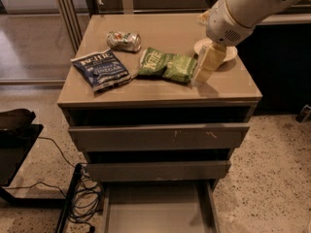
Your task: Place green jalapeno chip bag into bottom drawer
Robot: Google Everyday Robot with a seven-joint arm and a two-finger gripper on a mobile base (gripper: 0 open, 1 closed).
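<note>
Camera view: my hand [201,75] hangs low over the desk [160,90], just beside the right end of the green bag [166,65]. Its fingers are apart. That bag lies flat mid-desk, between a blue bag [101,70] and a plate [230,54]. Below, the bottom drawer [155,208] stands pulled open.
</note>
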